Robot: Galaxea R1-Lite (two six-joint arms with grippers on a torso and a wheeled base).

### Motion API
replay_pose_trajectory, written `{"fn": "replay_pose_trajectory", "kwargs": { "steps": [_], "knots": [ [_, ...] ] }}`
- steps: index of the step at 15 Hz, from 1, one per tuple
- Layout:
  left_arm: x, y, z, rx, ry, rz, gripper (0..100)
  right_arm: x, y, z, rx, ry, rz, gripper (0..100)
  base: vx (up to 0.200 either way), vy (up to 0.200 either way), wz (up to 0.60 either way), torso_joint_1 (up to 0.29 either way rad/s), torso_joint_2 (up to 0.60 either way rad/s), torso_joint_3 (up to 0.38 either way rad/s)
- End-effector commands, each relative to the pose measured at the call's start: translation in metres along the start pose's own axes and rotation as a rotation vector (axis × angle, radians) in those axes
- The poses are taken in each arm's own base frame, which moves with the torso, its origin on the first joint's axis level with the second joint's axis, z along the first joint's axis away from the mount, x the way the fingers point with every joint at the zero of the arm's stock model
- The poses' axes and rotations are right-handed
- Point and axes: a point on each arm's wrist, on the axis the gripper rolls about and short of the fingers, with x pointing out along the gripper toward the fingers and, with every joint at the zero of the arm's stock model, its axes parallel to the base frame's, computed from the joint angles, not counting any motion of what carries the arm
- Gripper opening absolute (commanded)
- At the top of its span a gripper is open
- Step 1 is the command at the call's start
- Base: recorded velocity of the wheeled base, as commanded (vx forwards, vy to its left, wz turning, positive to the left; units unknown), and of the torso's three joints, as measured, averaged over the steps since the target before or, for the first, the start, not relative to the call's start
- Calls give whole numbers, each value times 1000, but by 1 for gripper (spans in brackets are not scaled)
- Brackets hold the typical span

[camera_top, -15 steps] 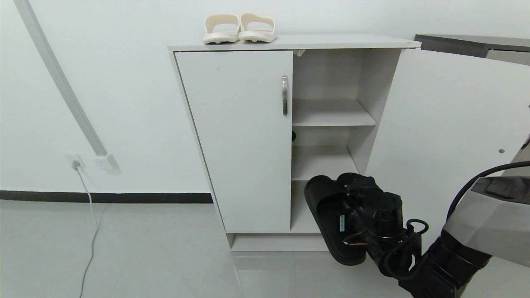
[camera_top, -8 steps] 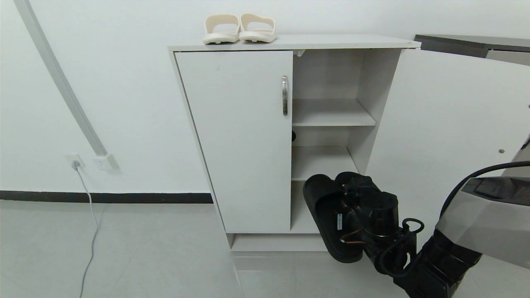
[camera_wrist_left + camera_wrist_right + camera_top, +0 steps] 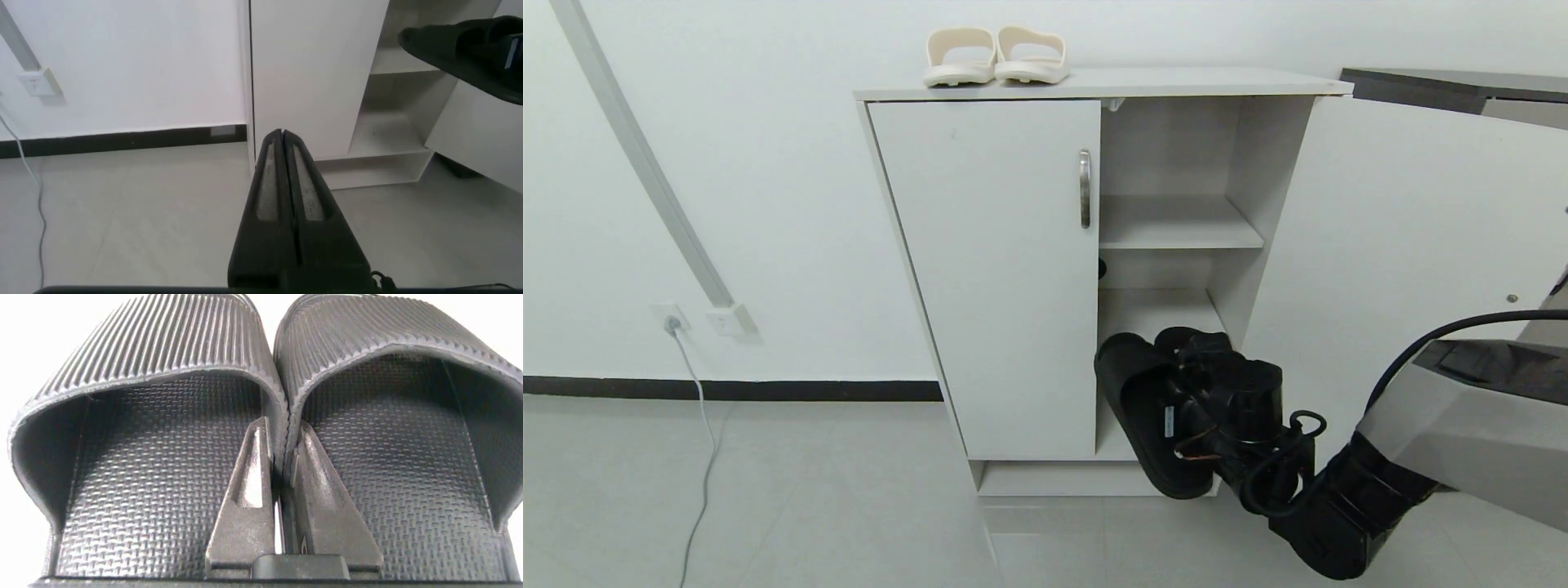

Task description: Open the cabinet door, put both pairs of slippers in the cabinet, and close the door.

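Note:
The white cabinet point(image 3: 980, 269) stands against the wall with its right door point(image 3: 1405, 245) swung open and its left door shut. My right gripper point(image 3: 280, 469) is shut on the pair of black slippers point(image 3: 1147, 408), pinching their two inner edges together. It holds them tilted in front of the lower right compartment point(image 3: 1160, 322). The same black slippers point(image 3: 474, 49) show at the cabinet opening in the left wrist view. A pair of cream slippers point(image 3: 995, 55) rests on the cabinet top. My left gripper point(image 3: 282, 151) is shut with nothing in it, low above the floor in front of the cabinet.
Inside the open half are a bare upper shelf point(image 3: 1176, 233) and a lower shelf. A grey cable point(image 3: 707, 457) runs from a wall socket point(image 3: 670, 320) down across the tiled floor at the left. A dark-topped unit point(image 3: 1462, 86) stands behind the open door.
My right arm has carried the black slippers to the left, closer into the cabinet's lower right opening. The cream slippers and the doors have not moved.

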Motion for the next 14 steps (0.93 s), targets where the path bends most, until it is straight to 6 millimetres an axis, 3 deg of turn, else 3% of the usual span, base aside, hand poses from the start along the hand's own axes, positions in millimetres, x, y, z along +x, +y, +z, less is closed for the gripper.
{"fn": "replay_pose_trajectory", "kwargs": {
  "steps": [1,3,9,14],
  "knots": [
    [0,0,0,-1,0,0,0,13,3,0,4,6,-97,0,0,0,0,0,0,0],
    [0,0,0,-2,0,0,0,27,9,-4,47,14,-185,0,0,0,0,0,0,0],
    [0,0,0,-2,1,0,0,31,18,-10,45,14,-189,0,0,0,0,0,0,0],
    [0,0,0,-2,0,0,0,31,21,-15,39,22,-183,0,0,-160,0,2,3,1]
  ]
}}
